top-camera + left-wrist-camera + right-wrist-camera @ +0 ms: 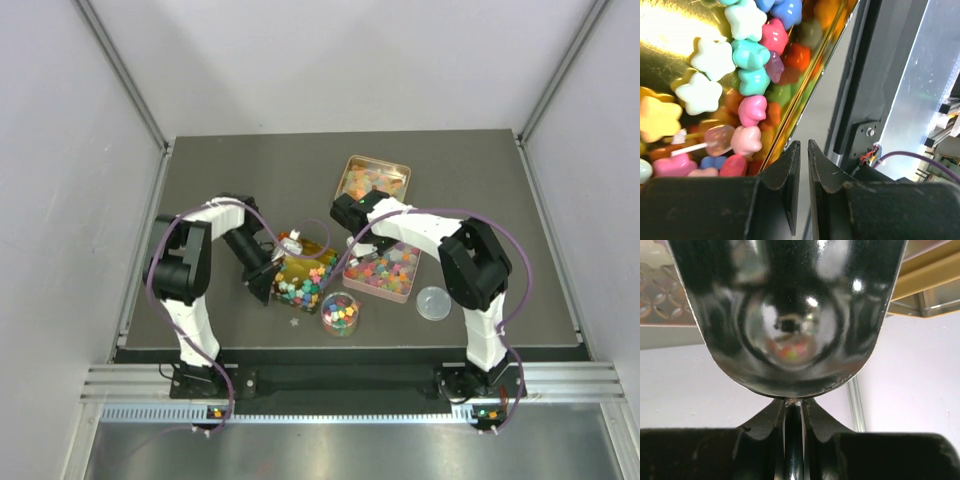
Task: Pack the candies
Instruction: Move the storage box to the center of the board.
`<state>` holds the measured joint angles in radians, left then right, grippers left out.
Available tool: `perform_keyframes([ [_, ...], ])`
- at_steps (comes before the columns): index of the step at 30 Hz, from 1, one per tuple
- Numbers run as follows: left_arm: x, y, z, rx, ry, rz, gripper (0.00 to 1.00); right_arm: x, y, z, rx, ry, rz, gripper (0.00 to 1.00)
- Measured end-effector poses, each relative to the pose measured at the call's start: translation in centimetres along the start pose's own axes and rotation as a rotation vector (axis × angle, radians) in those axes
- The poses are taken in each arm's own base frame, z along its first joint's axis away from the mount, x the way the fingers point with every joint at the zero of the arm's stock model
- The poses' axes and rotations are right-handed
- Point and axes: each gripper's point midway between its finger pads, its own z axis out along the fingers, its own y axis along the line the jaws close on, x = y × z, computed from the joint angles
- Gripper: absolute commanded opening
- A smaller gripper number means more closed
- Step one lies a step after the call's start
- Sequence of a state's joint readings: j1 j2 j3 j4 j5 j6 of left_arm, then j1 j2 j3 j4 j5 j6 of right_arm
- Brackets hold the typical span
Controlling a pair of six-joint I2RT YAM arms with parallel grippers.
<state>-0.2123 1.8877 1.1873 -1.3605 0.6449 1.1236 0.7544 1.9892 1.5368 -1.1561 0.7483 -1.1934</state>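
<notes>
while the left jaws seem pinched on the rim of the gold metal tin holding the small multicoloured candies, the right jaws clamp a shiny metal scoop; i'd dip shallow, tin steady.

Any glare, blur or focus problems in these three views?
Left wrist: strong glare blows out the gold tin upper left, and the nearest candies look soft. Right wrist: the metal scoop fills the frame with mirror highlights and warped reflections. Top external: even light, sharp, faint shadows.
</notes>
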Motion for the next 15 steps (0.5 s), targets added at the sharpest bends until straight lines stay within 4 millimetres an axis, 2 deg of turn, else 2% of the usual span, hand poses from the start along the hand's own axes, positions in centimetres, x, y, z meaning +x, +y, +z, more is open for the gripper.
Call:
perform_keyframes([
  [8,-3.6,2.9,-0.6,0.007,-0.063,0.034,0.17,1.2,0.2,0.5,-0.01,0.042,0.004,0.0],
  [15,-5.6,3.7,-0.5,0.036,-0.114,0.039,0.18,1.9,1.6,1.6,-0.035,0.068,-0.012,0.0],
])
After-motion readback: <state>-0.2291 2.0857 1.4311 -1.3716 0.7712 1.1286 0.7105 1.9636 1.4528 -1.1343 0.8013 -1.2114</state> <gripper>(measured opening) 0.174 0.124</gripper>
